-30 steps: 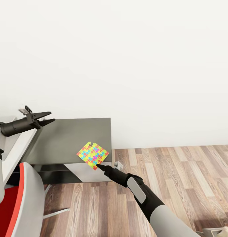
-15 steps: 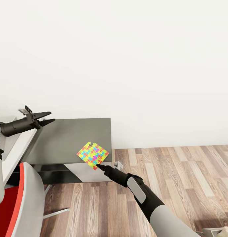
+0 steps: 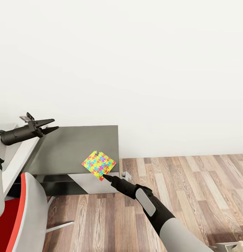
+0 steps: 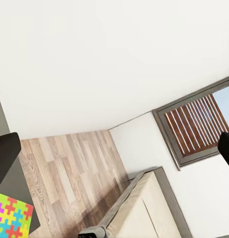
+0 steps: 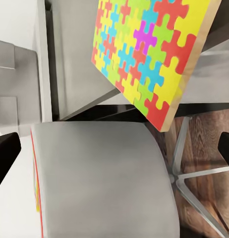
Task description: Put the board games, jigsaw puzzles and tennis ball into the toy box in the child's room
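The jigsaw puzzle (image 3: 99, 165), likely a thin, light, stiff sheet, lies by the open right gripper (image 3: 104, 176); best pinched at its overhanging corner.

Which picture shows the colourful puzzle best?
The right wrist view: the puzzle is big and close there, so each piece is clear. The head view shows the whole puzzle, small, at the desk's front edge. The left wrist view catches just one corner.
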You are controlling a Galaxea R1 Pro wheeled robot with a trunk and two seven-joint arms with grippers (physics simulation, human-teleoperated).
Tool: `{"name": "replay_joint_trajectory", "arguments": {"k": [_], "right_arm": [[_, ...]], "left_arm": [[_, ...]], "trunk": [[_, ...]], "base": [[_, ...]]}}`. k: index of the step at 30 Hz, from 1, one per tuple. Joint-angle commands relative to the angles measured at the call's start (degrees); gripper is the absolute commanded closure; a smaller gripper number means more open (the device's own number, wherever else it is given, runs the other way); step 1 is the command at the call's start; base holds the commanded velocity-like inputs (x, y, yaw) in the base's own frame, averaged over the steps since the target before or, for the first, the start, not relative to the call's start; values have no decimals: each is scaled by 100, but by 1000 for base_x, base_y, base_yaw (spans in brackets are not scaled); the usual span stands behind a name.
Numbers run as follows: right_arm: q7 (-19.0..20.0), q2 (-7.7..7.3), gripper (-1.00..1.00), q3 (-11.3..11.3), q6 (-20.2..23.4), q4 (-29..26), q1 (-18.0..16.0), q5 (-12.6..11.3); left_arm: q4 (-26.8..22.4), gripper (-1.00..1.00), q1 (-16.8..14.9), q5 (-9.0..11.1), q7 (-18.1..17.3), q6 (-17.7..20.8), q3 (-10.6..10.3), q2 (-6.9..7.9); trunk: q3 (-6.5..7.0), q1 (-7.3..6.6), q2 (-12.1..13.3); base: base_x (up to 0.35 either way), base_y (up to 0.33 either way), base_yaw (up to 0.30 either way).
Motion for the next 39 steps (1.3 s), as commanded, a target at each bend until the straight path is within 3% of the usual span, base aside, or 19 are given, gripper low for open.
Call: {"name": "replay_joint_trajectory", "arguments": {"k": [1, 8, 39], "right_arm": [[1, 0, -100, 1, 26, 0, -4, -36], [1, 0, -100, 2, 26, 0, -4, -40], [2, 0, -100, 262, 26, 0, -4, -35]], "left_arm": [[-2, -100, -4, -28, -32, 60, 6, 2], [-2, -100, 2, -27, -32, 60, 19, 12], [-2, -100, 14, -26, -32, 60, 97, 59]], "trunk": [[-9, 3, -10], [-9, 3, -10], [-439, 530, -972]], "base": [[0, 0, 0], [0, 0, 0], [0, 0, 0]]}}
